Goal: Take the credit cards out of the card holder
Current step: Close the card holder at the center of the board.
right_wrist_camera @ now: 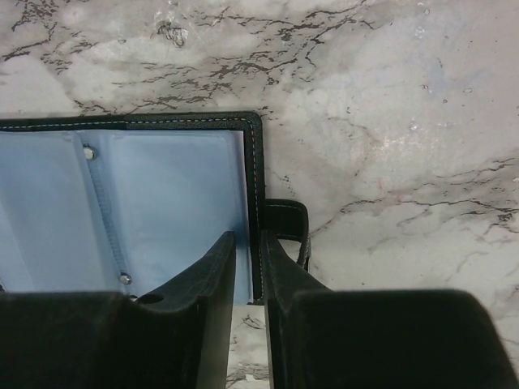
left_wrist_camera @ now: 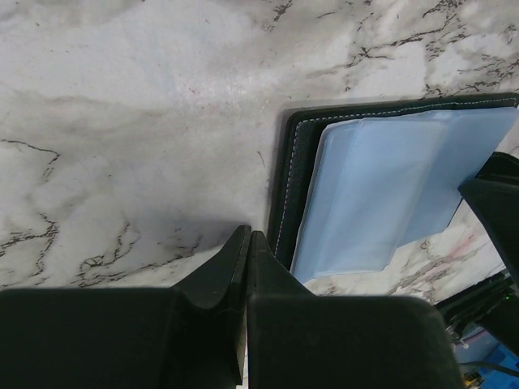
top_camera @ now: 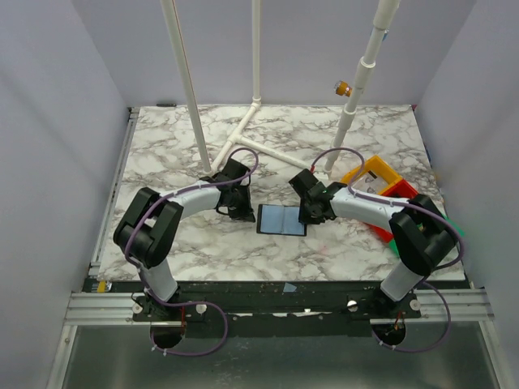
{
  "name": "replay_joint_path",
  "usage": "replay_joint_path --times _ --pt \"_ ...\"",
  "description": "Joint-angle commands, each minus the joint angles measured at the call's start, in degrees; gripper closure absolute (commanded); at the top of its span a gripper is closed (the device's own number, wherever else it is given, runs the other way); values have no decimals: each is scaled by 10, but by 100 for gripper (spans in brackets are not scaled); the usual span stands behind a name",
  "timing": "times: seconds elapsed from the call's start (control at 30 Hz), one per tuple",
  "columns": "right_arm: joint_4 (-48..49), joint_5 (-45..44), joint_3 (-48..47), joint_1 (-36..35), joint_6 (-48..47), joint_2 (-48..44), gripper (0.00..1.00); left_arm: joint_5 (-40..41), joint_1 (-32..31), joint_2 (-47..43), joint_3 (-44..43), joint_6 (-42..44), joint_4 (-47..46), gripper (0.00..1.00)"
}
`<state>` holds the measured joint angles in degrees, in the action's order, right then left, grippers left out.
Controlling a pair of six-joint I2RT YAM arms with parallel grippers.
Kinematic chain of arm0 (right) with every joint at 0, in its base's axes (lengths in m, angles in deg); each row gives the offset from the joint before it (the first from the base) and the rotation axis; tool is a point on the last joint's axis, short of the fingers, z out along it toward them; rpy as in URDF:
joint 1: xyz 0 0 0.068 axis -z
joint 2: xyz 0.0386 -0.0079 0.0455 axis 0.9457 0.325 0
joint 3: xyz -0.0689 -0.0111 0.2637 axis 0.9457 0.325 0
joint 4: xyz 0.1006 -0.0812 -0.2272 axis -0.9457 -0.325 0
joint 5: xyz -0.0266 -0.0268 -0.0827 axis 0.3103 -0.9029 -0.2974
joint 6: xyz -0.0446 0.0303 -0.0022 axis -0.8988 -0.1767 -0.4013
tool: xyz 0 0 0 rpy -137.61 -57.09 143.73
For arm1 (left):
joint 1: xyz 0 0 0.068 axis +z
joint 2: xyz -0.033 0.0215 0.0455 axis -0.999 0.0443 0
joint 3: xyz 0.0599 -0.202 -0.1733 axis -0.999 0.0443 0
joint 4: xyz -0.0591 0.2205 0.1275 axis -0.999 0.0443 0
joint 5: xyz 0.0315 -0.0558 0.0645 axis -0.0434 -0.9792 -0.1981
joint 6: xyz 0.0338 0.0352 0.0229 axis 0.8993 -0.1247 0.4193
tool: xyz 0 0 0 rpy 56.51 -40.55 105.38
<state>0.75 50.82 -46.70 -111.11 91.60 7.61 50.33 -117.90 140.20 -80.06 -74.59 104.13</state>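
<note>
Open card holder [top_camera: 281, 220] lies flat between both pincers.
Left wrist view: left gripper [left_wrist_camera: 247, 235] pressed together, the holder's edge just beside its tips. Right wrist view: right gripper [right_wrist_camera: 248, 237] narrowly parted astride the opposite edge, grip unclear, a tab [right_wrist_camera: 285, 223] alongside. Only the top view shows a yellow bin [top_camera: 375, 172] and red bin [top_camera: 399, 191] beyond the right gripper, pale contents visible in the yellow one; the holder shows pale blue pockets [left_wrist_camera: 381, 194].

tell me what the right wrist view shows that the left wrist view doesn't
Only right wrist: the right edge of the card holder, its tab, metal snaps, and both fingers of the right gripper, slightly apart, straddling that edge. Only left wrist: the holder's left edge, with the left gripper shut beside it. Both: the open holder's pale blue sleeves on the marble table.
</note>
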Motion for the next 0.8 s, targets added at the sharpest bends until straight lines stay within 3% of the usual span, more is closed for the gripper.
replay_joint_path --times 0.0,0.27,0.77 --pt "12 -21 13 -3 3 21 80 19 -3 26 -6 12 -2 100" --pt "25 -9 17 -4 -2 35 83 -5 -8 40 -15 6 -9 100" --pt "50 16 32 -3 -4 46 84 -77 -7 -35 -17 -22 -23 100"
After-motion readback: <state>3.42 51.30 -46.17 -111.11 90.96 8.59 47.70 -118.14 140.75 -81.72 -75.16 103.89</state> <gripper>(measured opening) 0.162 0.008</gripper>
